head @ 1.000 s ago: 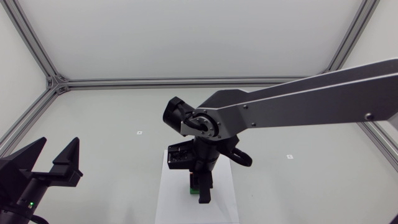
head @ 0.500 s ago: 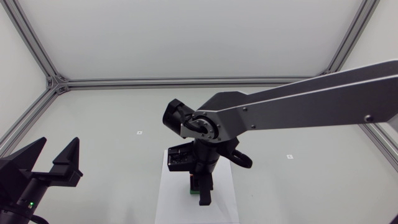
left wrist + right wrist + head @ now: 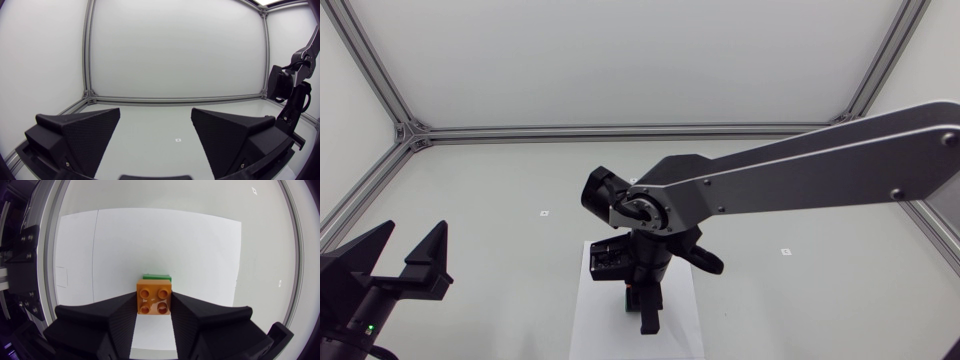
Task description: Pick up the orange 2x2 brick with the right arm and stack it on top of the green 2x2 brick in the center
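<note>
Table, seen from above, with the white sheet near its front middle as the reference.

Right arm: enters from the right edge and reaches over the sheet, wrist turned downward.

Left gripper: well to the left of the sheet, near the table's front left corner. Its jaws stand wide apart with nothing between them, as the left wrist view also shows.

Right gripper: pointing down at the sheet. In the right wrist view its jaws are drawn in narrow and clamp the orange brick from two sides, studs facing the camera.

Green brick: on the sheet, showing only as a thin edge just past the orange brick. Whether the two bricks touch cannot be told.

Two small marks on the table: one left of the sheet, one right of it.
</note>
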Tool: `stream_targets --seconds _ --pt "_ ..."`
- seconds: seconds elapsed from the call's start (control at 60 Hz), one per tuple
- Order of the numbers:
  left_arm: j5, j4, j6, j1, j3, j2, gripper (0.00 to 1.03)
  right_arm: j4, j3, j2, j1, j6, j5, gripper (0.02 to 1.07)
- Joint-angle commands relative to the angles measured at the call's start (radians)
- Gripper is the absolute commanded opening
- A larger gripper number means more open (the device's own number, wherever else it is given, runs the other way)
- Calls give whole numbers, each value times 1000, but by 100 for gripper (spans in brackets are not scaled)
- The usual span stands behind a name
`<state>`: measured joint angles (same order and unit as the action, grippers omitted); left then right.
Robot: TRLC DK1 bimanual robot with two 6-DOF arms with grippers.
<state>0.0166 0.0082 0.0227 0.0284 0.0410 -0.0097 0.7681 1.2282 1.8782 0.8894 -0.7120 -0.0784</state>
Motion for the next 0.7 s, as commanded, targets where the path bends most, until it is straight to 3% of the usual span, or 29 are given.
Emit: stream_targets --seconds 0.0,0.35,0.683 --pt "-3 -11 -6 -1 -41 -6 99 -4 -21 27 10 -18 2 8" --pt "-3 -11 -6 -1 -41 -6 99 -9 -22 42 17 -15 12 8" --pt "-3 -11 -6 -1 -41 -6 99 3 -24 62 51 20 98 8"
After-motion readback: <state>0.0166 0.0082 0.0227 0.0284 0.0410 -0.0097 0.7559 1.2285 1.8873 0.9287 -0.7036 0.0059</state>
